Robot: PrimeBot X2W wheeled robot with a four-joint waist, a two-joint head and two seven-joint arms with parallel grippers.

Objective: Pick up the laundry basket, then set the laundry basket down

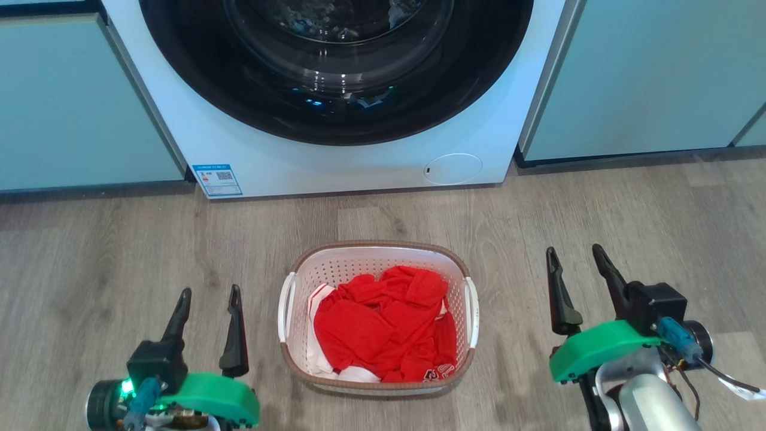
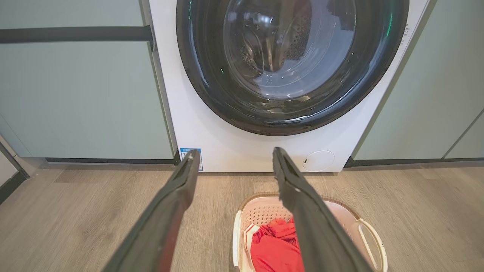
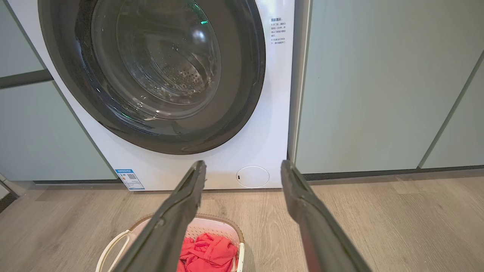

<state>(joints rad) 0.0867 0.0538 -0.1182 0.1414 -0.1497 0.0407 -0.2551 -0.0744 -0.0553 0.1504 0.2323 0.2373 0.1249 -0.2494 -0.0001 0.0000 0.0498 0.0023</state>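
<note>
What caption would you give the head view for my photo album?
Left fingers and right fingers, spread open, flank a laundry basket of red clothes before the washing machine.

The small white perforated plastic laundry basket (image 1: 359,263) — rounded-rectangular, with a brown woven-look rim and base band and a white handle on each side — stands upright on the grey wood-look floor (image 1: 119,251). It sits near the front of the white washing machine (image 1: 335,170), not touching it, and holds crumpled red and white cloth (image 1: 383,323).

White, brown-rimmed laundry basket (image 1: 378,256); red clothes (image 1: 383,326).
</note>
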